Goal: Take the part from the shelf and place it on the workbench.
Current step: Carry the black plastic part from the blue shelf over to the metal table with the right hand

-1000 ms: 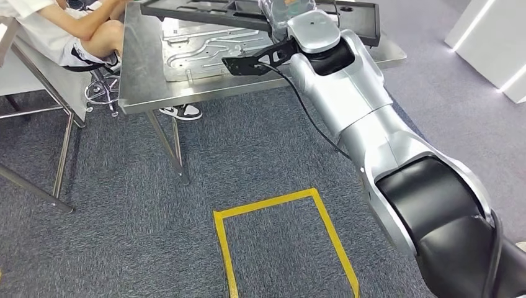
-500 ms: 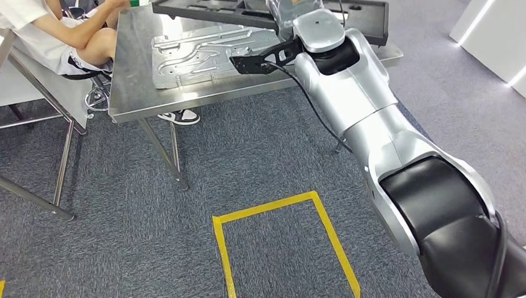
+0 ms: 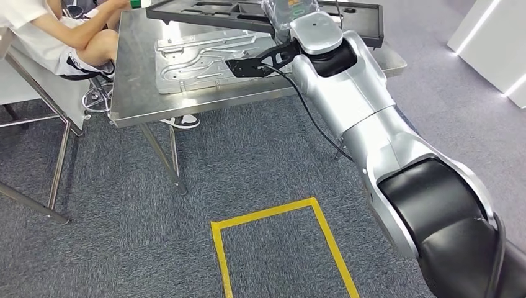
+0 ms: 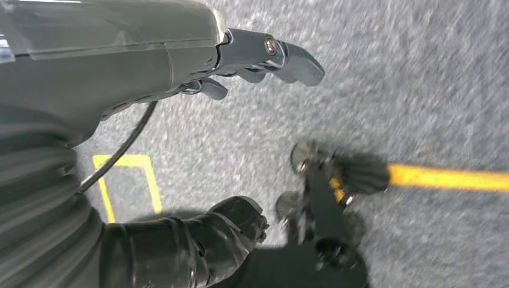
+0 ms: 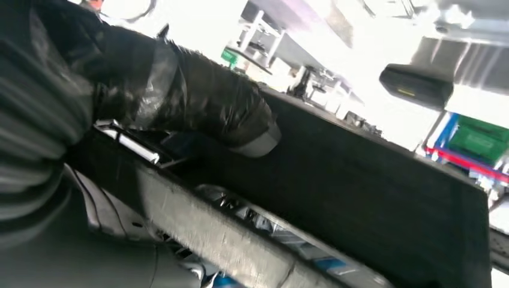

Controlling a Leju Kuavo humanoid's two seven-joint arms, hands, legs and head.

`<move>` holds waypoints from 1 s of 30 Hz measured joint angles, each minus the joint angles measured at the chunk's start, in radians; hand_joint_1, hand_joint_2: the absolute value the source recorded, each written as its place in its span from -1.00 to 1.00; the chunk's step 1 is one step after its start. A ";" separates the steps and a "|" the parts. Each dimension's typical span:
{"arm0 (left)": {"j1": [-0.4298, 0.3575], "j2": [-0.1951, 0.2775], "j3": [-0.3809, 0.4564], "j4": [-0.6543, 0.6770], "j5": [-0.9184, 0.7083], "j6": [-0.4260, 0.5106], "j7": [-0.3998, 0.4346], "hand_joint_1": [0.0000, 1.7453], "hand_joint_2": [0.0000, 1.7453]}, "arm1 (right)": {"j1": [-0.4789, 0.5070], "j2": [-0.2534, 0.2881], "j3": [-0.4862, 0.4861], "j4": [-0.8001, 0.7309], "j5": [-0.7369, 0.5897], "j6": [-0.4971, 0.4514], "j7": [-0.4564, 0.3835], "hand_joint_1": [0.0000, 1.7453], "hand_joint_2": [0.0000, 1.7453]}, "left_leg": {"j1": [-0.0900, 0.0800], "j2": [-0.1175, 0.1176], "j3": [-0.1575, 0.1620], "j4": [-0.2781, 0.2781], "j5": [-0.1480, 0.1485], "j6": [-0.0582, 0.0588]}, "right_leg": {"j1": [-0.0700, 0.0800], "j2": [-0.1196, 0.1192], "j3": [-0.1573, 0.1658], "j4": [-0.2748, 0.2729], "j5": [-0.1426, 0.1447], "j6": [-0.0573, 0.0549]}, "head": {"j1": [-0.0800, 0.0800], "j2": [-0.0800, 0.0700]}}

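The grey carpeted floor [image 3: 124, 236] is seen slightly shifted across the whole head view against the pictures of 0.5 s and 1 s ago, so the camera is judged to have moved with the robot's body, not the furniture. The stainless steel workbench [image 3: 139, 93] is taken as the landmark. At its left end, a seated person in a white shirt [image 3: 43, 28] is seen. On its top, a silver stamped metal plate with raised channels [image 3: 198, 59] lies flat. Above the far edge of the workbench, the long flat black tray-like part [image 3: 205, 13] is carried, over the silver plate but not yet resting on the surface, as far as can be judged. Compared with 1 s ago, the part sits a little further over the workbench, which suggests the carry is nearly done and that lowering is what remains.

The right hand [image 5: 198, 102] is seen in its wrist view wrapped over the part's dark rim, grasping it. The left hand [image 4: 252, 57] hangs well away from the workbench over the carpet, with its fingers apart and nothing in them. On the floor in front of the workbench, 1 yellow tape rectangle [image 3: 217, 225] is marked.
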 joint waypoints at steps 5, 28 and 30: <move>-0.002 0.000 0.000 0.000 -0.001 -0.002 0.000 -1.00 1.00 | 0.005 -0.001 0.000 0.004 0.000 0.001 0.000 1.00 1.00 | 0.003 -0.002 0.014 0.013 -0.025 -0.001 | -0.019 -0.003 -0.113 0.151 -0.001 0.018 | 0.001 0.000; 0.007 0.005 0.000 0.000 -0.005 -0.002 0.001 -1.00 1.00 | 0.011 0.009 0.000 0.005 -0.001 0.001 -0.002 1.00 1.00 | -0.007 -0.003 -0.030 0.032 -0.001 -0.013 | -0.005 0.003 0.046 -0.079 0.033 -0.003 | 0.002 0.000; 0.009 0.004 0.000 0.000 -0.005 -0.002 0.001 -1.00 1.00 | 0.010 0.009 0.000 0.004 -0.002 0.001 -0.002 1.00 1.00 | -0.001 -0.001 -0.015 0.017 0.000 -0.004 | -0.004 0.001 0.024 -0.029 0.006 0.005 | 0.003 0.000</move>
